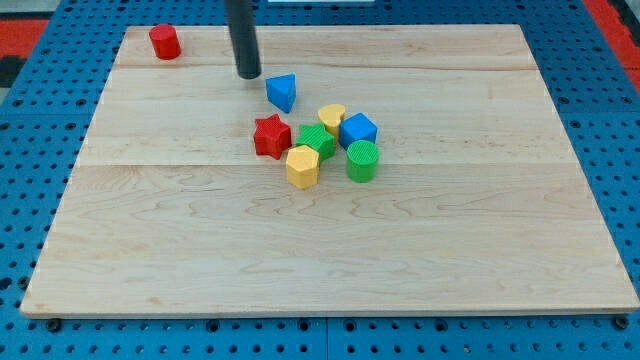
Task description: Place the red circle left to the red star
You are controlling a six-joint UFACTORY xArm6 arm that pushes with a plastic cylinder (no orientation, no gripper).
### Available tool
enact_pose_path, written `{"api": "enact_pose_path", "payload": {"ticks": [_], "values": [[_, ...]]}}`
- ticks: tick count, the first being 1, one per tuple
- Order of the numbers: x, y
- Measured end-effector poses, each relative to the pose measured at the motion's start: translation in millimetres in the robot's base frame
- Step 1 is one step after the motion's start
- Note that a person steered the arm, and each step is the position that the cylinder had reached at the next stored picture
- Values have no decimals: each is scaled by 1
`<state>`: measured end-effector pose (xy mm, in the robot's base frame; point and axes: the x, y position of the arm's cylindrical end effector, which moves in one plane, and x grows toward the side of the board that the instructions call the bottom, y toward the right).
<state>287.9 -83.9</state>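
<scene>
While the red circle (165,42) sits alone in the worktop's (330,250) top-left corner, the task reads as barely begun. The red star (271,136) lies well apart from it, toward the middle, on the left edge of a cluster.

Cluster, as seen: red star at the view's left; yellow hexagon (302,166) just below and right of the star, close enough that I cannot tell whether they touch; green block (318,140) (shape unclear) right of the star; yellow block (332,119) behind that; blue cube (357,130) and green cylinder (362,160) on the right side. A blue triangle (282,92) stands a little apart, above the cluster.

My tip (248,74) rests on the worktop between the red circle and the blue triangle, nearer the triangle, touching no block. The end effector is a plain rod: nothing to open or close, nothing held.

Status: 
- Done: nothing that shows. The circle is already to the star's left in a loose sense, but far off and much higher in the view, not beside it.
- Left: get the tip behind the circle, on its upper-left side, then push it down and right until it sits just left of the star.

Bare board lies left of the star, so the landing spot is free. Judged risk: overshooting into the star and disturbing the cluster.
</scene>
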Motion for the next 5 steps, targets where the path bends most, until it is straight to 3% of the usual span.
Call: {"api": "enact_pose_path", "payload": {"ticks": [2,4,5], "values": [[64,43],[-21,-63],[1,-115]]}}
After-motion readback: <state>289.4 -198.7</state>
